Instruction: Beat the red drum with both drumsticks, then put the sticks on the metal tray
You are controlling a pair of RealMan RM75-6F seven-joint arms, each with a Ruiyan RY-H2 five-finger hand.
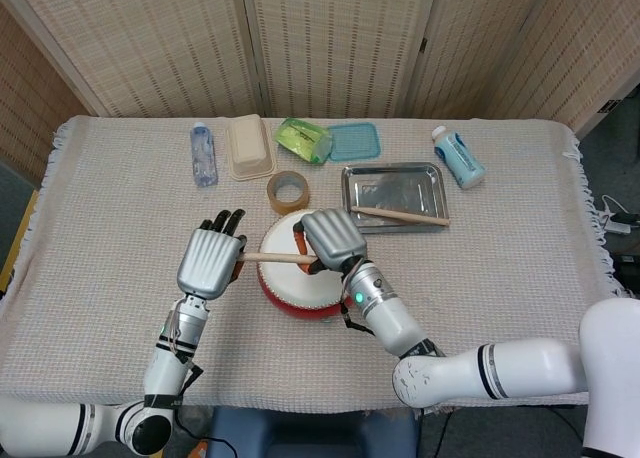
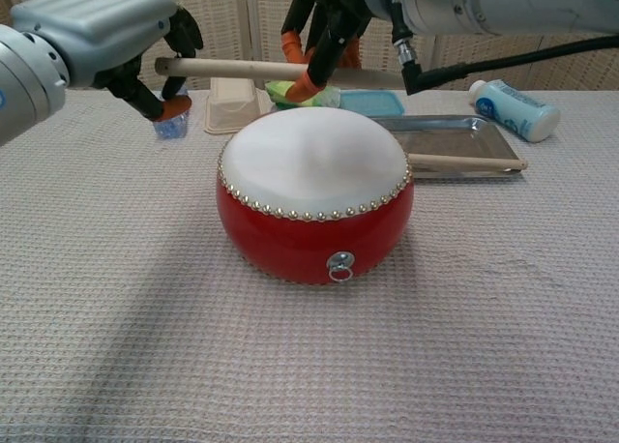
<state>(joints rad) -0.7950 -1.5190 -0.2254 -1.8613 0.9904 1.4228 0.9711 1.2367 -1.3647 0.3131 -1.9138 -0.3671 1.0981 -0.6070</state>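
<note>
Though half hidden behind palms, right hand (image 2: 334, 22) fingers around drumstick (image 2: 232, 68), left hand (image 2: 102, 32) fingers loose.

Your red drum (image 2: 314, 211) sits upright on the cloth, white skin up, a row of studs round its rim and a small metal ring on its front. Just beyond it to your right lies the shallow metal tray (image 1: 392, 185), with one pale wooden drumstick (image 1: 400, 216) resting across its near edge. The second stick (image 2: 247, 69) hangs level above the drum's far side.
</note>
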